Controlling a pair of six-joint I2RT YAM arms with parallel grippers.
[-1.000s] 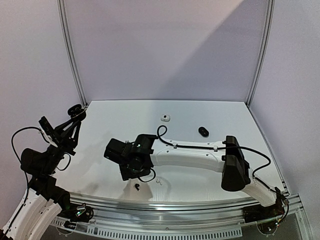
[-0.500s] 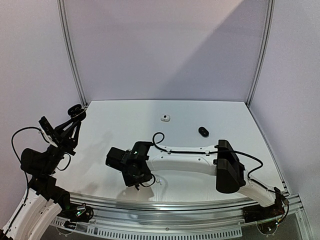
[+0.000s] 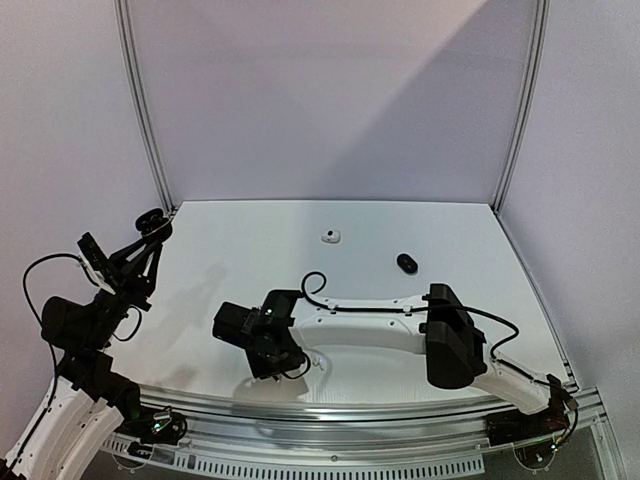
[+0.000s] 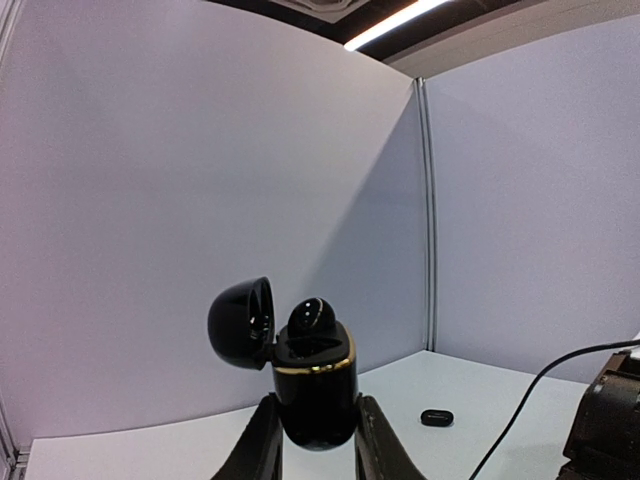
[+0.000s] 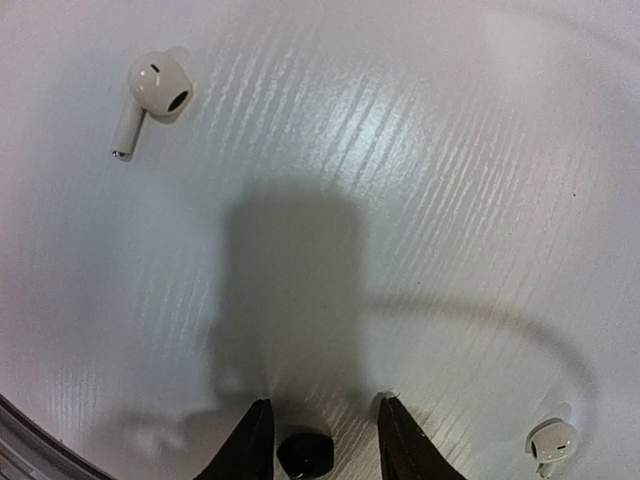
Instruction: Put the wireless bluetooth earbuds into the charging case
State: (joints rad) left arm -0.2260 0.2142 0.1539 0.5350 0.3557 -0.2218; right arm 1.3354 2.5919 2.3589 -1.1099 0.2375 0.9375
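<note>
Pale lilac walls [image 3: 330, 100] close in a white counter [image 3: 250, 240], and above its left edge I see the left fingers [image 4: 262, 448] pinching the black charging case [image 4: 316, 395] by both sides, upright in the air, lid swung open, with a black earbud [image 4: 311, 316] seated in its mouth. Low over the near middle of the counter the right fingers [image 5: 252, 442] stand spread with a second black earbud [image 5: 304, 454] lying between them, one white earbud [image 5: 553, 440] near the tips and another white earbud [image 5: 150, 95] well apart. Farther back a small white case [image 3: 330, 235] and a closed black case [image 3: 407, 262] rest on the counter, well apart.
</note>
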